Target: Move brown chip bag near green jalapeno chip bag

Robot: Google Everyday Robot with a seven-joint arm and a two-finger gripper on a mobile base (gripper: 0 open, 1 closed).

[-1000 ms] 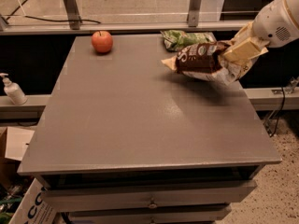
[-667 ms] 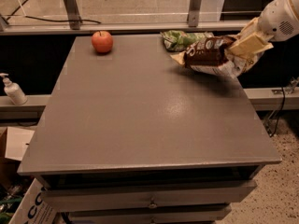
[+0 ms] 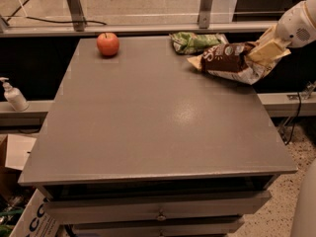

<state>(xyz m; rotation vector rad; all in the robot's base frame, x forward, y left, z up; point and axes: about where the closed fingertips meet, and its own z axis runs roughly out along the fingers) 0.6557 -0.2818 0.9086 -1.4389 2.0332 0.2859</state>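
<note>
Claw [image 3: 267,52] grips right end of brown chip bag [image 3: 224,59], lying left-right

At table [image 3: 148,132] far-right edge, gripper [image 3: 264,52] clamps brown chip bag [image 3: 224,60], bag stretching left of fingers [image 3: 270,47]. Further left, slightly behind: green jalapeno chip bag [image 3: 195,42]. Well left of fingers: apple [image 3: 107,44].
</note>
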